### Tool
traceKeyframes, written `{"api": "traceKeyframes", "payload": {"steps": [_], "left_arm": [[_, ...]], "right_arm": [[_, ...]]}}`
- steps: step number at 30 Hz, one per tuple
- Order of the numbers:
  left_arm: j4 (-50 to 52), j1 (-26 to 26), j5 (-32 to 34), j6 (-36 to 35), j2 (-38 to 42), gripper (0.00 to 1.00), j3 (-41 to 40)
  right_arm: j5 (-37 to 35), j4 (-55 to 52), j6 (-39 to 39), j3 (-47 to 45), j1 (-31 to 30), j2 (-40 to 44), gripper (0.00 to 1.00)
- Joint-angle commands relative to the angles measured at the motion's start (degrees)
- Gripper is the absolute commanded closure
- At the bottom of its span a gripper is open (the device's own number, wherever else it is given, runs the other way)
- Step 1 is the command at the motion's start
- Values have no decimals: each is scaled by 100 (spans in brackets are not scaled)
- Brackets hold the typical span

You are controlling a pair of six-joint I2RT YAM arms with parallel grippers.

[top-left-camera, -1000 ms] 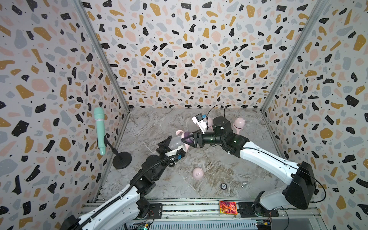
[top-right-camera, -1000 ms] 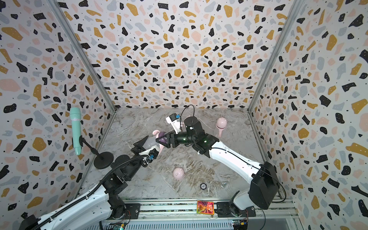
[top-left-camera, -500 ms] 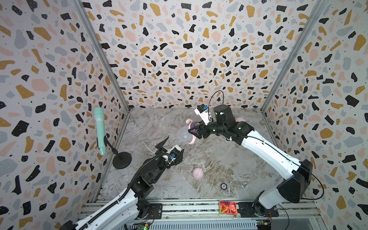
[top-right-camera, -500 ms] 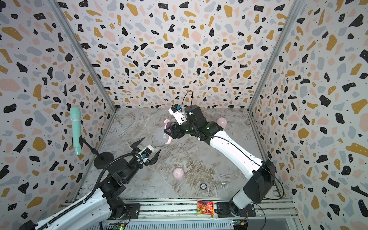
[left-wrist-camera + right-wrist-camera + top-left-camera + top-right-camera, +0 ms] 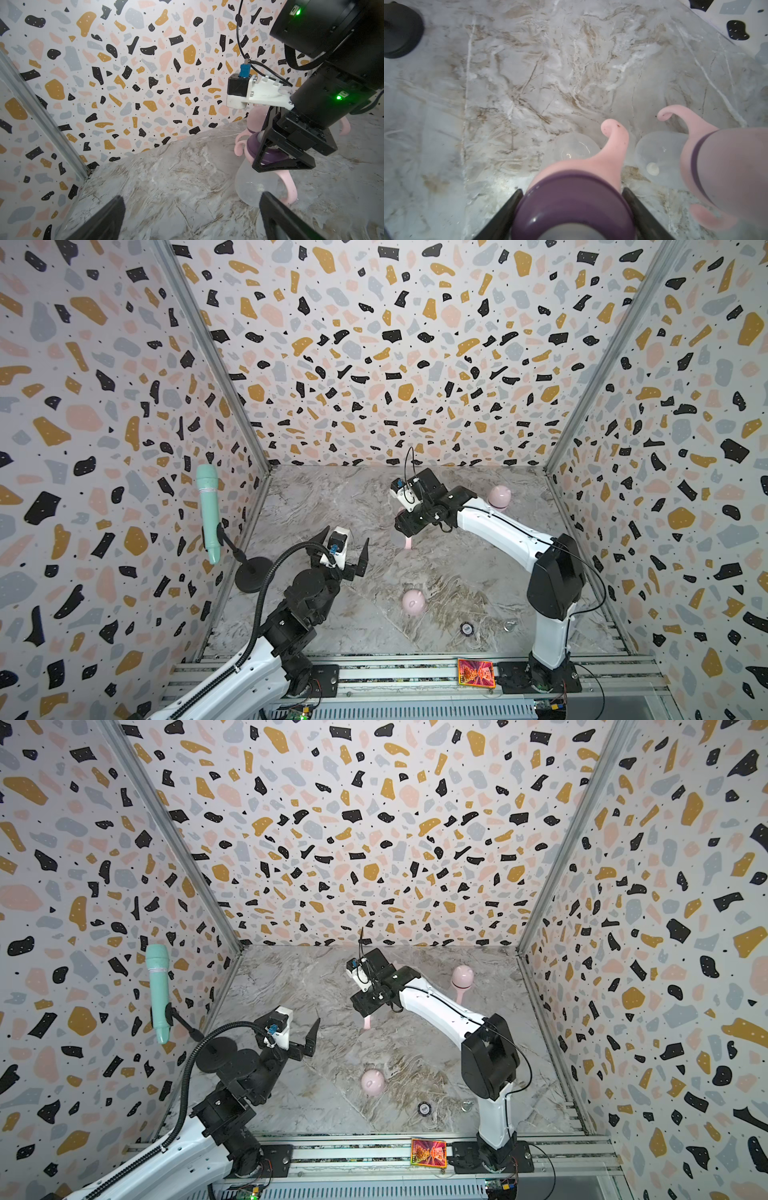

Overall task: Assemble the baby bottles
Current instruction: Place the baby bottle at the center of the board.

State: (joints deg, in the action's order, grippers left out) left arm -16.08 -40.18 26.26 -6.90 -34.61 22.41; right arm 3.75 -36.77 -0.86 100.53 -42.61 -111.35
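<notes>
Change: the left fingers (image 5: 345, 541) have let go and drawn back, now spread wide and empty.
Meaning: the collar looks fitted, so capping probably comes next, with the loose pink dome cap (image 5: 412, 601).
Right fingers (image 5: 572, 214): pinching the purple collar of the clear plastic pink-handled bottle (image 5: 253, 185).
Bottle: upright, low over the marble tabletop (image 5: 457, 572), just beside a capped bottle (image 5: 726, 166), apart from the left fingers.

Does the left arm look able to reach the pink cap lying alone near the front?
Probably yes: the left gripper is open and empty, the pink cap sits on bare table nearby, and the right gripper, holding a bottle, is farther back.
</notes>
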Motion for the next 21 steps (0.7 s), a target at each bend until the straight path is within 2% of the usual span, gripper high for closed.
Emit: {"api": "traceKeyframes", "payload": {"steps": [1, 7, 12, 13, 14, 15, 17, 21], "left_arm": [[131, 3, 281, 216, 106, 0, 184], [327, 2, 257, 160, 185, 0, 173], [362, 0, 234, 117, 170, 0, 157], [375, 7, 224, 102, 152, 0, 153], [377, 2, 209, 93, 143, 0, 156], [384, 2, 201, 90, 123, 0, 160], [385, 2, 204, 76, 86, 0, 191], [412, 4, 205, 80, -18, 0, 252]], "right_arm": [[-470, -448, -208, 421, -37, -112, 92], [-410, -470, -240, 501, -28, -393, 91], [-375, -490, -267, 485, -28, -528, 84], [-375, -513, -271, 487, -28, -544, 80], [-367, -524, -265, 479, -28, -557, 72], [-370, -539, -271, 478, -28, -563, 60], [-341, -557, -272, 476, -28, -555, 44], [-311, -583, -267, 528, -20, -503, 22]]}}
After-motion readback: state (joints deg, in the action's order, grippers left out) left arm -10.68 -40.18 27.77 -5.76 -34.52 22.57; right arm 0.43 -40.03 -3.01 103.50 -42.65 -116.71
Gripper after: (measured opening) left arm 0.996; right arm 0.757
